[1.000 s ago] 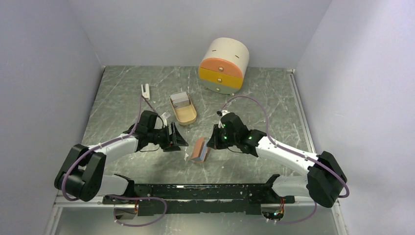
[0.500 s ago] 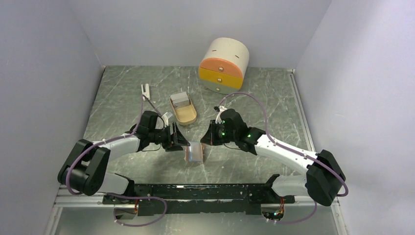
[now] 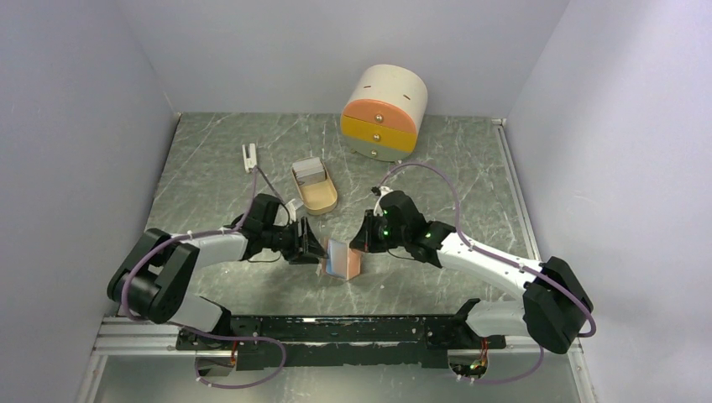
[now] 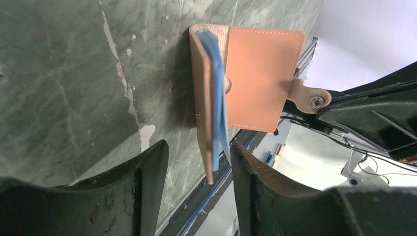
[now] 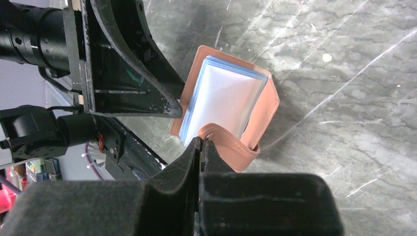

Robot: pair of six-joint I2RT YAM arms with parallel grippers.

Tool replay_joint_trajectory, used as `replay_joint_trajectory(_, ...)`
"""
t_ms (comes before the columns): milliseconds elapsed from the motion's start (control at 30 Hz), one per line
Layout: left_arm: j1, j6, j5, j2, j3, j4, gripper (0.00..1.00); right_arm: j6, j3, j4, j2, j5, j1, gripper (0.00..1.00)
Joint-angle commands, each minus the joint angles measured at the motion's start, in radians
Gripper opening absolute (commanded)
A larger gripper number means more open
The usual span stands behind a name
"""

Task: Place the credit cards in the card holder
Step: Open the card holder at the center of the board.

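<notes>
The right gripper is clamped tight on the snap tab of the card holder, its two fingers pressed together with the pink tab pinched between them. From that tab the card holder hangs open just above the surface, spread in a V. The credit cards sit inside it against one flap, a pale face showing in the right wrist view and thin blue edges showing in the left wrist view.

The left gripper has its jaws parted. The free end of the flap that carries the cards lies between its fingers, with a gap on the flap's outer side and the other finger very close to the blue card edges; contact cannot be told.

In the top view the card holder is near the middle of the surface's near part, with the left gripper at its 9 o'clock and the right gripper at its 2 o'clock. A beige oval tray lies at its 11 o'clock, well apart. A small white block stands farther off at 10 o'clock. A rounded drawer box with orange and yellow fronts stands at 1 o'clock, near the back wall.
</notes>
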Motion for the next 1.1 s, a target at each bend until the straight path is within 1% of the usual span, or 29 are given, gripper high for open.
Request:
replay_joint_trajectory(0, -0.043, -0.004, -0.028, 0.041, 0.010, 0.062, 0.54, 0.007, -0.020, -0.010, -0.017, 0.000, -0.010, 0.00)
replay_joint_trajectory(167, -0.073, -0.018, -0.051, 0.063, 0.019, 0.082, 0.52, 0.005, -0.022, -0.016, -0.029, 0.003, -0.012, 0.00)
replay_joint_trajectory(333, -0.083, -0.009, -0.075, 0.072, 0.040, 0.061, 0.49, 0.005, -0.027, -0.017, -0.034, 0.005, -0.012, 0.00)
replay_joint_trajectory(400, -0.085, -0.007, -0.081, 0.070, 0.044, 0.056, 0.46, 0.005, -0.028, -0.017, -0.033, 0.006, -0.012, 0.00)
replay_joint_trajectory(467, -0.087, -0.006, -0.087, 0.065, 0.044, 0.049, 0.40, 0.003, -0.028, -0.024, -0.032, 0.014, -0.013, 0.00)
replay_joint_trajectory(533, -0.086, -0.006, -0.091, 0.057, 0.046, 0.037, 0.33, 0.001, -0.024, -0.044, -0.031, 0.034, -0.014, 0.10)
replay_joint_trajectory(633, -0.088, -0.006, -0.108, 0.031, 0.054, -0.007, 0.24, 0.002, 0.049, -0.170, -0.033, 0.084, -0.014, 0.29)
replay_joint_trajectory(733, -0.096, -0.010, -0.141, -0.021, 0.059, -0.052, 0.19, 0.032, 0.126, -0.253, -0.051, 0.092, -0.003, 0.40)
replay_joint_trajectory(833, -0.107, -0.016, -0.197, -0.071, 0.074, -0.118, 0.16, 0.099, 0.143, -0.216, -0.070, 0.057, 0.028, 0.47)
replay_joint_trajectory(867, -0.111, -0.020, -0.207, -0.086, 0.077, -0.128, 0.16, 0.118, 0.141, -0.192, -0.067, 0.050, 0.040, 0.48)
replay_joint_trajectory(1067, -0.134, -0.069, -0.276, -0.178, 0.085, -0.187, 0.14, 0.162, 0.172, -0.119, 0.057, 0.071, 0.136, 0.48)
